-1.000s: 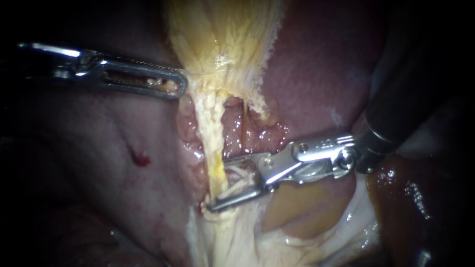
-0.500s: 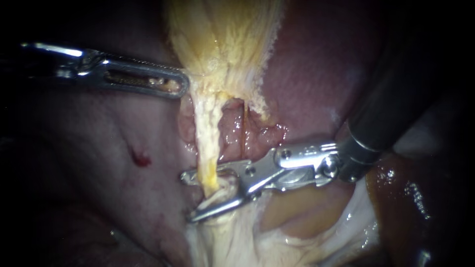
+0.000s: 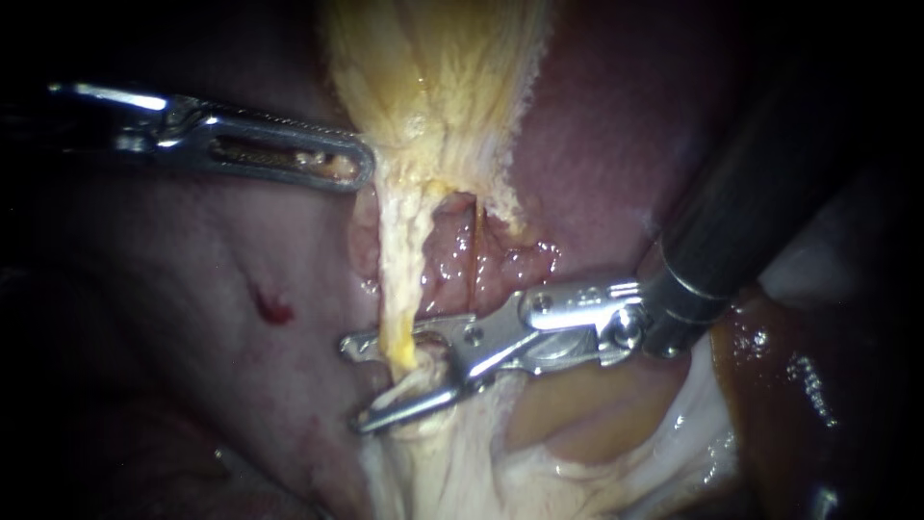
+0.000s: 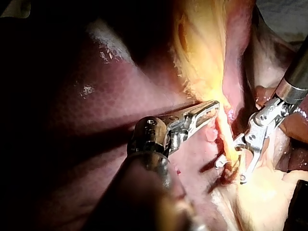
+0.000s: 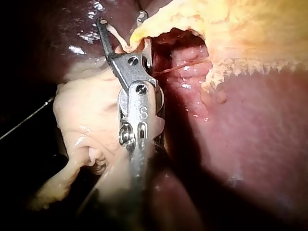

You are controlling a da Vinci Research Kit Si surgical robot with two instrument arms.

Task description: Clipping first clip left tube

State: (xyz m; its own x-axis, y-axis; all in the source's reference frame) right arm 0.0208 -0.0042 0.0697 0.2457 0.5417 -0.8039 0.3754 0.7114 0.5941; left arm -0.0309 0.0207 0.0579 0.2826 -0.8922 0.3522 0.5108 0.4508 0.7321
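The left tube (image 3: pixel 402 260) is a pale yellow strand running down from the gallbladder (image 3: pixel 433 67). My right instrument (image 3: pixel 353 383) comes in from the right with its jaws open. One jaw lies on each side of the tube's lower end, both tips past it. A thin reddish right tube (image 3: pixel 474 252) stands just beside it. My left instrument (image 3: pixel 339 166) has its slotted jaws shut on the gallbladder's edge. In the left wrist view its jaws (image 4: pixel 206 111) meet the yellow tissue. In the right wrist view the open jaws (image 5: pixel 120 21) straddle the strand (image 5: pixel 137 32).
Dark red liver (image 3: pixel 616 144) lies behind and to the right. Pale fatty tissue (image 3: pixel 462 472) spreads below the right instrument's jaws. A small red spot (image 3: pixel 272 310) marks the tissue on the left. The right instrument's dark shaft (image 3: pixel 760 193) crosses the upper right.
My right instrument has slid left, so its open jaws now reach past the left tube on both sides. The left instrument has kept its hold.
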